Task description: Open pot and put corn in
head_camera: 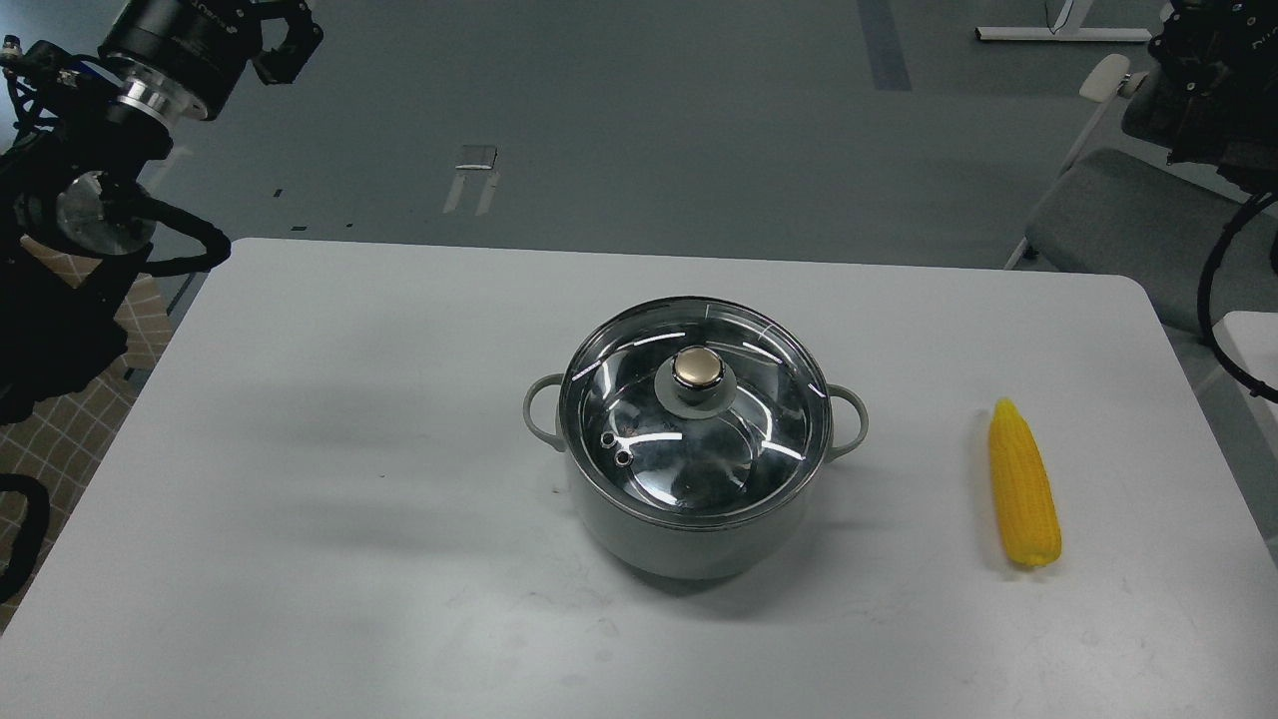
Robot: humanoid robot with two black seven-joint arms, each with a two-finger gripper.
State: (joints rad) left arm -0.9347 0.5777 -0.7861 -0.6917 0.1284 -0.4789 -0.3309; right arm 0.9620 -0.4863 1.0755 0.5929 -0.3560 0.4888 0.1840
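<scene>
The pale grey-green pot (689,544) stands at the middle of the white table (349,479), a loop handle on each side. Its glass lid (699,439) with a gold knob (698,369) lies shut on the rim. The yellow corn (1022,487) lies on the table to the pot's right, pointed end away from me. My left gripper (288,42) hangs high at the top left, off the table and far from the pot; its dark fingers cannot be told apart. My right gripper (1213,60) is a dark mass at the top right, above a chair, holding nothing that I can see.
A grey chair (1128,225) stands beyond the table's far right corner. Grey floor lies behind the table, and a tiled patch of floor (60,439) is at the left. My left arm's cables (190,245) hang by the table's far left corner.
</scene>
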